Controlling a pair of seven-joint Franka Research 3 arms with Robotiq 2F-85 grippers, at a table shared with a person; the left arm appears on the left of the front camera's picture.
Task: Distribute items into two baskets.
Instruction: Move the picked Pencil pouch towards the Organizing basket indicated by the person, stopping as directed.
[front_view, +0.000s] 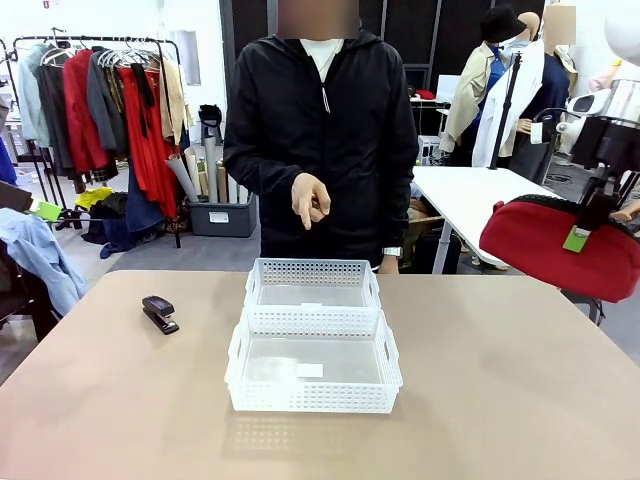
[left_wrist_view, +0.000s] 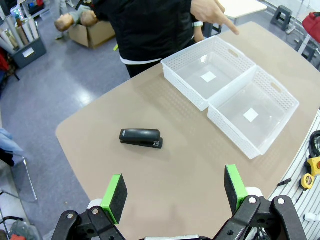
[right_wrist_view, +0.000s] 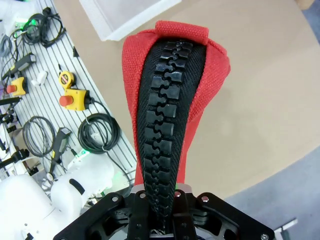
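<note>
Two white lattice baskets stand end to end mid-table: the far basket (front_view: 311, 270) (left_wrist_view: 182, 86) and the near basket (front_view: 313, 396) (left_wrist_view: 233, 134), both with nothing inside. The black stapler (front_view: 159, 313) (left_wrist_view: 141, 138) lies on the table left of them. My left gripper (left_wrist_view: 173, 192) hangs open high above the table, with the stapler below and ahead of it. At the right, off the table's edge, my right gripper (front_view: 583, 228) (right_wrist_view: 162, 199) is shut on the red pouch (front_view: 556, 252) (right_wrist_view: 170, 120), pinching it along the black zipper, and holds it in the air.
A person in a black jacket stands at the far side, one hand (front_view: 310, 200) (left_wrist_view: 212, 12) pointing down toward the far basket. A slotted rack with tools and cables (right_wrist_view: 45, 100) lies beside the table. A white table (front_view: 470, 195) stands behind at the right.
</note>
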